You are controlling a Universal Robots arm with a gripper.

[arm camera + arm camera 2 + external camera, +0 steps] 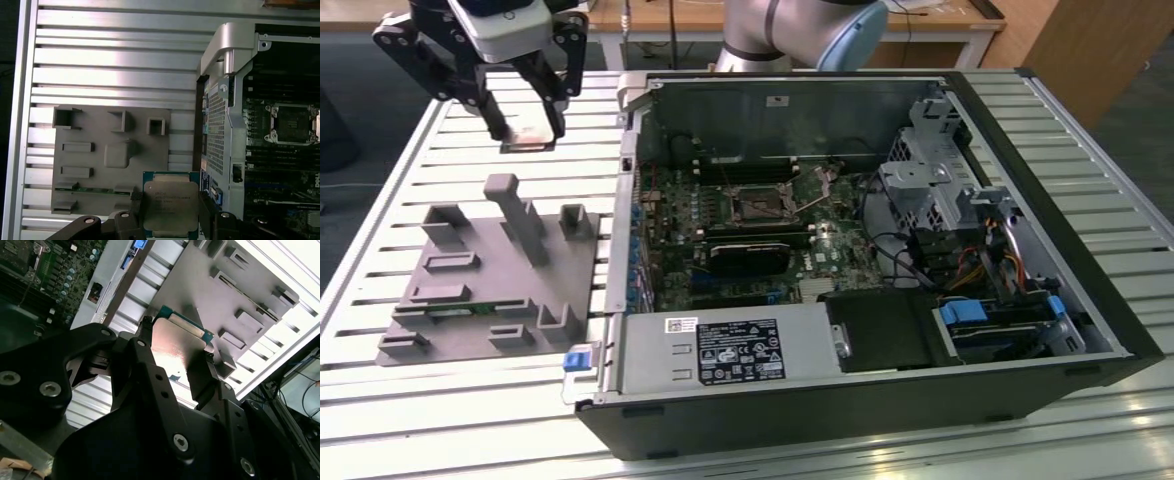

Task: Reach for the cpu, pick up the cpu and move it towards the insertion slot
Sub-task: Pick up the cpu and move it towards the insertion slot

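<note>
Gripper (526, 130), two dark fingers (136, 212) pressed against opposite edges of the one cpu (171, 202), hangs over the slatted tabletop (400, 400) towards its far corner on the exterior view's left. One open computer case (854, 410) lies along the tabletop's other side, and one grey fixture plate (467, 290) lies beside it. The single insertion slot (758, 207) sits inside the case, well apart from the cpu. Square, with no long axis, the cpu turns its metal lid to the first wrist view, where one edge is cut off; the fingers cover its sides.
</note>
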